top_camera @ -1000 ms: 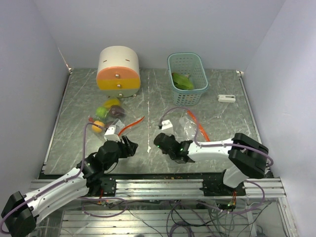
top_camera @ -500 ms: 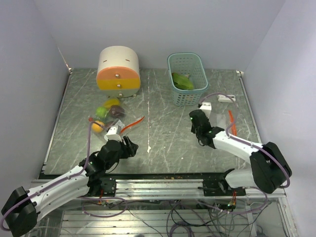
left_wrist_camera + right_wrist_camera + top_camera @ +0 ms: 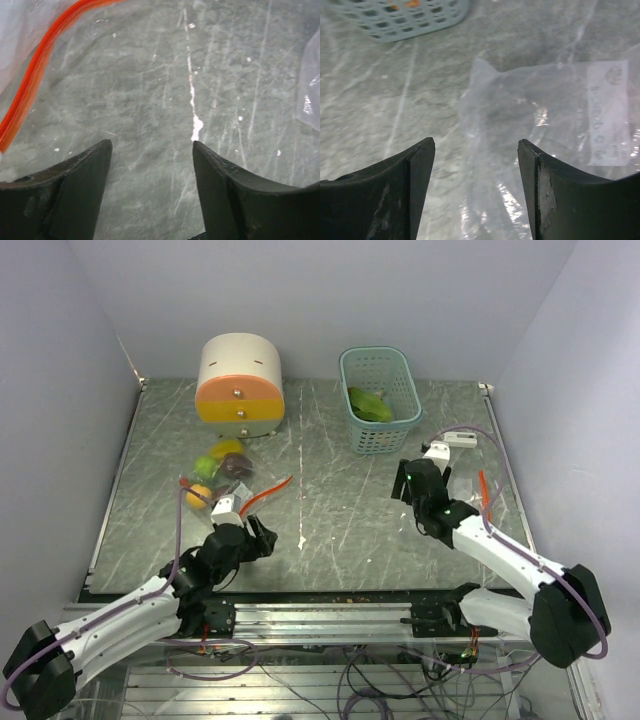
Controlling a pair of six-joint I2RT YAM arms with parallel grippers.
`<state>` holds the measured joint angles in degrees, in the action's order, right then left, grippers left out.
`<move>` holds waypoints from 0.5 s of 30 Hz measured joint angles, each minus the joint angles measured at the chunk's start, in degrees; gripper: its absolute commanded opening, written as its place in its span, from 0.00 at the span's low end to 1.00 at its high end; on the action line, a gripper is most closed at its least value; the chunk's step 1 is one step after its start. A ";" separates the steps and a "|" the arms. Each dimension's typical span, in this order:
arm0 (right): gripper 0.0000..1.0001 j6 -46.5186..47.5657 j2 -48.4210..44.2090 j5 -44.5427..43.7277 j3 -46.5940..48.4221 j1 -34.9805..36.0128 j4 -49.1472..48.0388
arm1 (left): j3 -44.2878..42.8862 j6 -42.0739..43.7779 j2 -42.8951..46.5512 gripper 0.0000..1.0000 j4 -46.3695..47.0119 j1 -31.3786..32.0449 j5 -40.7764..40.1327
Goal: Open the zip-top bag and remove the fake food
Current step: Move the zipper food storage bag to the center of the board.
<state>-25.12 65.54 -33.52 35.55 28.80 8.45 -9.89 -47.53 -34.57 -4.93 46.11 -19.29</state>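
Top external view first: shows most of the fake food [image 3: 220,470] bunched on the left part of the worktop [image 3: 340,502], in front of the round cream-and-orange drawer box [image 3: 240,385]: an orange fruit [image 3: 198,496], a lime-green fruit [image 3: 206,466], a yellow fruit [image 3: 228,448] and a dark red-purple piece [image 3: 237,466], touching or just beside one another. Shows them inside a clear zip-top bag. Shows also a flat green leafy piece [image 3: 370,405] resting inside the teal basket [image 3: 380,438] at the back. Places an orange zip strip [image 3: 265,495] just right of the cluster, slanting across the worktop. Left wrist view: catches that orange zip strip along the upper left corner beside clear film, and has the left pincer [image 3: 151,145] released, fingers spread above bare scratched worktop, nothing between them. Back from above: puts a clear zip-top bag [image 3: 468,490] flat on the right part of the worktop, well apart from the fruits, with a second orange strip [image 3: 485,488] toward the right wall and a small white object [image 3: 459,439] just behind. Right wrist view: has the right pincer [image 3: 475,142] released as well, fingers wide apart above the crumpled clear zip-top bag and its white label [image 3: 612,112], gripping nothing, with a corner of the teal basket at the upper left.
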 measured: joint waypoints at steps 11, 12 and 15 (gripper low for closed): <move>0.72 -4.85 5.07 6.88 1.14 17.42 -6.08 | -1.14 -5.81 7.63 1.00 -9.01 -0.17 -6.80; 0.72 -4.94 7.50 7.39 2.01 18.73 -6.97 | -1.66 -6.73 8.59 0.99 -10.23 -0.22 -7.72; 0.72 -5.53 14.78 10.40 4.72 21.66 -10.51 | -2.58 -10.14 12.76 0.95 -14.51 -0.26 -10.62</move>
<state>-30.65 80.31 -23.11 40.27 50.46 -2.07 -12.47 -57.67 -21.80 -19.44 45.84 -29.91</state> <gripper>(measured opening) 0.720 0.994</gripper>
